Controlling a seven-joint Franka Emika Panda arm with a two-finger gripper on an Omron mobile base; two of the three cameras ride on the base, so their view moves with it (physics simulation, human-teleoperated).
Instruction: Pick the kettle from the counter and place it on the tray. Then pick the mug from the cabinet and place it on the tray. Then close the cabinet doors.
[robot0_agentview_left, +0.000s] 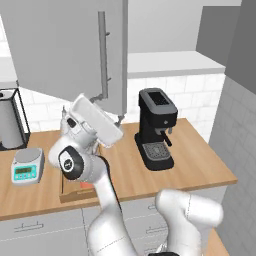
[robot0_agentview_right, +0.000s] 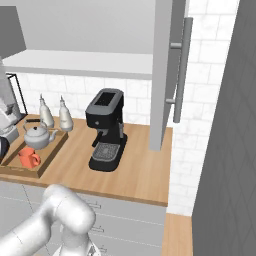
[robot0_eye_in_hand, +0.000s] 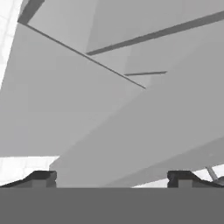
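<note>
The silver kettle (robot0_agentview_right: 37, 136) and the orange-red mug (robot0_agentview_right: 29, 158) both stand in the wooden tray (robot0_agentview_right: 50, 155) on the counter (robot0_agentview_right: 135, 170). In the left base view my arm covers most of the tray (robot0_agentview_left: 70, 195); a sliver of the mug (robot0_agentview_left: 85, 185) shows. My gripper (robot0_agentview_left: 100, 112) is raised over the tray, just under the open left cabinet door (robot0_agentview_left: 60, 45) and near the foot of its bar handle (robot0_agentview_left: 102, 55). Its fingertips (robot0_eye_in_hand: 41, 177) stand wide apart, open and empty, facing grey door panels. The right cabinet door (robot0_agentview_right: 162, 75) hangs open edge-on.
A black coffee machine (robot0_agentview_left: 157, 130) stands right of the tray. A grey digital scale (robot0_agentview_left: 27, 167) lies at the left. Two slim bottles (robot0_agentview_right: 55, 114) stand behind the tray. The cabinet's pale shelf (robot0_agentview_right: 80, 62) runs above the counter.
</note>
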